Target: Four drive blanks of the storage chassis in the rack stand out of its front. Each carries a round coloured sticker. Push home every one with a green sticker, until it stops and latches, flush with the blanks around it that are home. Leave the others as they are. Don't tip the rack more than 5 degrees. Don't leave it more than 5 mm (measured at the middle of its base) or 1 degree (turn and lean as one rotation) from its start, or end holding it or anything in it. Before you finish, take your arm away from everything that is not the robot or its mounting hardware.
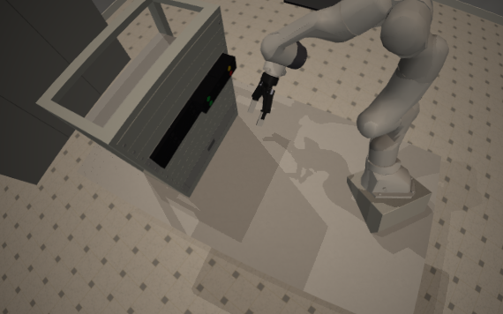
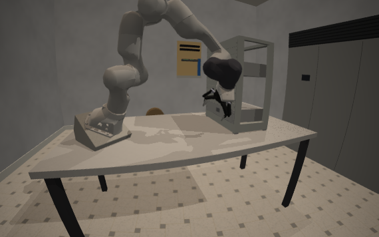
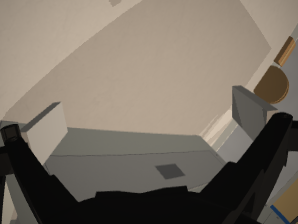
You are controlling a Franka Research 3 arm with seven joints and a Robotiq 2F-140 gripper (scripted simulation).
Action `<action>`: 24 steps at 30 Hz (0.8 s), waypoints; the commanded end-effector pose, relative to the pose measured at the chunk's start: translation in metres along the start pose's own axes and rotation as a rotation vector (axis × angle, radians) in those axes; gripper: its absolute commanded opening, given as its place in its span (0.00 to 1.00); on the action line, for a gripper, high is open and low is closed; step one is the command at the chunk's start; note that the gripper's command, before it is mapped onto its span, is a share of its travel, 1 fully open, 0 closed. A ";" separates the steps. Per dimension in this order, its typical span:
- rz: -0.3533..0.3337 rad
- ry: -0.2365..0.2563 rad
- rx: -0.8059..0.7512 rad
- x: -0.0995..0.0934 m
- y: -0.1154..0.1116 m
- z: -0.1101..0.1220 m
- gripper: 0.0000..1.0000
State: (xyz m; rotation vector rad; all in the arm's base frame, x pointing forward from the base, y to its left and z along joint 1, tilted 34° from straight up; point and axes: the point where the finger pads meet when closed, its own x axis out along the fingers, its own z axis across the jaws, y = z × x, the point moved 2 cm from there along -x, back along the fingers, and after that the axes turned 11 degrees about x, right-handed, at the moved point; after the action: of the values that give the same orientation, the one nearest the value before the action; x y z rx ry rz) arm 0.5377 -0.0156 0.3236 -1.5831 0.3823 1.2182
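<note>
The grey rack (image 1: 149,84) stands on the table with the black storage chassis (image 1: 193,115) in its front. Two green stickers (image 1: 209,100) sit close together near the chassis middle. A yellow sticker (image 1: 229,68) and a red sticker (image 1: 231,73) sit at its far end. My gripper (image 1: 257,108) is open and empty. It hangs in the air in front of the rack face, a short way off the far end of the chassis, touching nothing. It also shows in the exterior view (image 2: 219,100), in front of the rack (image 2: 242,83). The wrist view shows my two spread fingers over the table and the rack's lower front.
My arm's base (image 1: 389,194) is bolted to the table to the right of the rack. Dark cabinets (image 2: 345,100) stand behind the table. A poster (image 2: 189,58) hangs on the back wall. A brown round object (image 2: 154,111) shows past the table's far edge.
</note>
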 end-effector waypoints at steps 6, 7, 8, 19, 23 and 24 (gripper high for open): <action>-0.027 0.088 0.179 0.007 -0.014 -0.002 1.00; -0.027 0.088 0.179 0.007 -0.014 -0.002 1.00; -0.035 0.107 0.207 0.009 -0.017 0.000 1.00; -0.067 0.163 0.292 0.016 -0.026 0.005 1.00; -0.093 0.199 0.349 0.020 -0.032 0.008 1.00; -0.093 0.199 0.349 0.020 -0.032 0.008 1.00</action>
State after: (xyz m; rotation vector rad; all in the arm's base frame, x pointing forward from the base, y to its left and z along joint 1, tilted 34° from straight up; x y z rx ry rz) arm 0.5600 0.0124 0.3209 -1.4787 0.5514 0.9608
